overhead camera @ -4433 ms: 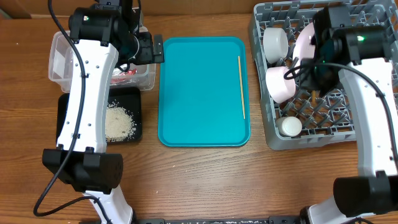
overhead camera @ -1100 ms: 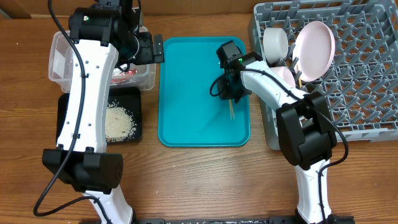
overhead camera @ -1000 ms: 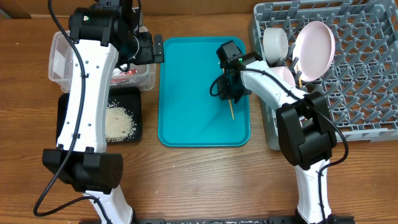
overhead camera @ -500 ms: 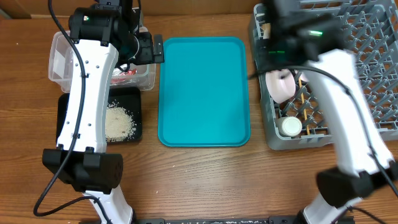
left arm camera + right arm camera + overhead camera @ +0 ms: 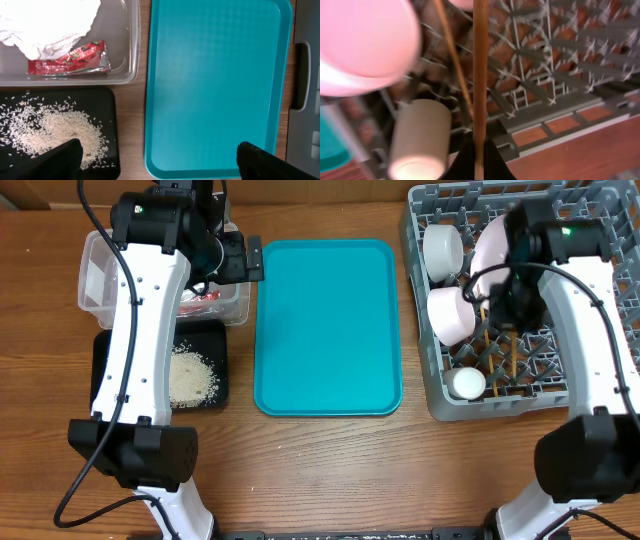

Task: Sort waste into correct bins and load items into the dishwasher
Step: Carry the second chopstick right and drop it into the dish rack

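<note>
My right gripper point(image 5: 515, 305) hangs over the grey dish rack point(image 5: 590, 385) and is shut on a wooden chopstick point(image 5: 480, 75), pinched near its middle. A second chopstick point(image 5: 452, 60) leans in the rack. The rack also holds a plate point(image 5: 492, 242), two bowls point(image 5: 450, 315) point(image 5: 442, 248) and a small cup point(image 5: 466, 383). My left gripper point(image 5: 160, 162) is open and empty, high over the clear tub point(image 5: 132, 50), which holds the napkin point(image 5: 50, 20) and red wrapper point(image 5: 70, 57). Rice point(image 5: 55, 132) lies in the black tray point(image 5: 107, 100).
The teal serving tray point(image 5: 325, 325) lies bare between the bins and the rack. The rack's handle point(image 5: 300, 75) shows at the right edge of the left wrist view. Wooden table point(image 5: 330, 470) runs along the front.
My right gripper took the chopstick off the teal tray and carried it right, over the dish rack. The tray is now bare. The left arm has not moved.
</note>
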Robot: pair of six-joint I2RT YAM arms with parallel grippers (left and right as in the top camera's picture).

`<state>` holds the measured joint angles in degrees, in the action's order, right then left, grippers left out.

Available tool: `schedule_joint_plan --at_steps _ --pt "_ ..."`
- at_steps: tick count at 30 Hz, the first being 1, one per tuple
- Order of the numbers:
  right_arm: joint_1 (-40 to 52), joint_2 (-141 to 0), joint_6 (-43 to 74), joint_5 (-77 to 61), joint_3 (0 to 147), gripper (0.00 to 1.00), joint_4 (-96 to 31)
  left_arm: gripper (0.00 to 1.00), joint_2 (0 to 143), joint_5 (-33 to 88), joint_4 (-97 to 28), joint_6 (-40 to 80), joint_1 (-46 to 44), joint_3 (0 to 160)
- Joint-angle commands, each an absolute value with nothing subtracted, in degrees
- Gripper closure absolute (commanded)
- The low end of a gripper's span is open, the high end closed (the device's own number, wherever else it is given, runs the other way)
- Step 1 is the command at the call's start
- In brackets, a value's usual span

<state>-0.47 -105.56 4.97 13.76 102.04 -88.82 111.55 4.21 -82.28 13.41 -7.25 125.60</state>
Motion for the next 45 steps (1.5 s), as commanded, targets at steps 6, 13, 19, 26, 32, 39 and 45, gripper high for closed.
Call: schedule_joint_plan --at_steps 6,13,19,26,32,39,45 --pt "-3.0 -105.5 7.0 12.4 100.1 0.47 -87.7 0.00 111.0 3.9 -82.3 14.0 -7.1 125.5" --pt "-0.8 -104.2 7.2 3.3 114.8 0.24 -92.7 0.00 111.0 3.9 -82.3 14.0 -7.1 125.5" --pt "6.0 -99.1 7.3 0.3 129.2 0.00 -96.0 0.00 111.0 3.9 -82.3 14.0 -7.1 125.5" --pt "14.6 -89.4 7.5 -5.5 133.5 0.00 -95.9 0.00 111.0 3.9 -82.3 14.0 -7.1 125.5" --pt "14.5 -89.4 7.5 -4.1 133.5 0.00 -96.8 0.00 111.0 3.9 -82.3 14.0 -7.2 125.5" --pt "14.4 -85.8 7.2 4.9 121.1 0.00 -75.0 0.00 111.0 3.9 -82.3 14.0 -7.1 125.5" --pt "9.6 -68.3 7.3 7.4 84.9 0.00 -43.7 0.00 111.0 3.9 -82.3 14.0 -7.1 125.5"
